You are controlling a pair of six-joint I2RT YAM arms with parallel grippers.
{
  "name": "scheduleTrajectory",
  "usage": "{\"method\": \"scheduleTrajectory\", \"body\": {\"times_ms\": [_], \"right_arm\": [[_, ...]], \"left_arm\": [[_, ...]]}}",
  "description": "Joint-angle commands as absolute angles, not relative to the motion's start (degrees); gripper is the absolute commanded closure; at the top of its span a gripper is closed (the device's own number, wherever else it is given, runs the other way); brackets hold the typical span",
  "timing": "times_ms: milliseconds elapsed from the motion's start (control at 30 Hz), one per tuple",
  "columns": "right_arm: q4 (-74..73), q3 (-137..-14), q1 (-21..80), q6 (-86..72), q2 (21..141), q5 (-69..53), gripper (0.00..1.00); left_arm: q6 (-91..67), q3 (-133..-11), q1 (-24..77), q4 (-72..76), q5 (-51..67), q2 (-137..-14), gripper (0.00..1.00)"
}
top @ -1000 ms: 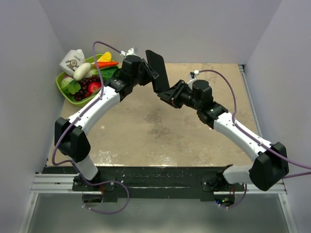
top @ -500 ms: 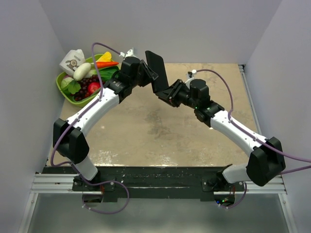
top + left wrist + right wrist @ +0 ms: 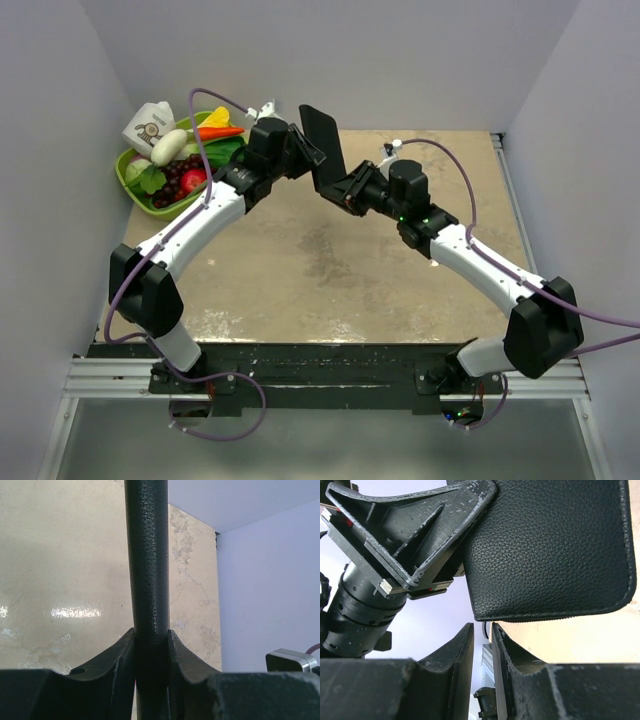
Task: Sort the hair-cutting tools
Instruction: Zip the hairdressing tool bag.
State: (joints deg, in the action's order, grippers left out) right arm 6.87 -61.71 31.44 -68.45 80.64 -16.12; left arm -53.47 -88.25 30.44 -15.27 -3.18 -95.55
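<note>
Right wrist: opening the black case (image 3: 550,545) comes next
Your right end effector (image 3: 482,665) has narrowed below its corner, grip unclear; left end effector (image 3: 150,645) clamps it.

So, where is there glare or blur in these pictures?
Left wrist view: a white glare patch sits on the beige tabletop, left of the flat black grained-leather case, whose edge is sharp. Right wrist view: the case's grain is crisp, the near fingers of the right hand slightly soft. Top view: even light, faint shadows.
</note>
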Motion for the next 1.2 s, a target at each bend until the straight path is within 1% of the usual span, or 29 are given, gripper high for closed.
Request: {"method": "scheduleTrajectory", "body": {"times_ms": [0, 200, 333, 400, 433, 467, 500, 767, 1167], "right_arm": [[9.76, -64.16, 31.38, -68.91, 81.12, -17.14, 0.75], [10.02, -64.34, 31.38, -69.08, 81.83, -17.31, 0.78], [10.11, -63.9, 31.55, -69.08, 82.09, -17.31, 0.82], [10.11, -63.9, 31.64, -69.08, 82.09, -17.23, 0.88], [10.02, -63.98, 31.73, -69.08, 82.09, -17.14, 0.94], [9.93, -64.07, 31.73, -68.91, 82.18, -17.05, 0.98], [9.76, -64.16, 31.73, -68.73, 82.18, -17.05, 1.0], [7.74, -64.34, 32.17, -67.24, 81.3, -17.05, 1.0], [3.52, -60.73, 32.43, -59.34, 78.4, -19.16, 1.0]], "left_arm": [[-54.58, -89.03, 30.32, -7.65, -2.81, -91.14, 1.0], [-54.93, -88.77, 30.32, -7.47, -2.64, -91.41, 1.0], [-55.11, -88.77, 30.32, -7.47, -2.46, -91.32, 1.0], [-55.02, -88.77, 30.32, -7.56, -2.55, -91.32, 1.0], [-55.02, -88.68, 30.32, -7.56, -2.55, -91.23, 1.0], [-55.02, -88.68, 30.24, -7.56, -2.55, -91.23, 1.0], [-55.02, -88.68, 30.32, -7.56, -2.64, -91.14, 1.0], [-54.67, -89.03, 30.32, -7.56, -2.46, -91.41, 1.0], [-54.41, -91.05, 30.06, -7.65, -0.88, -92.99, 1.0]]}}
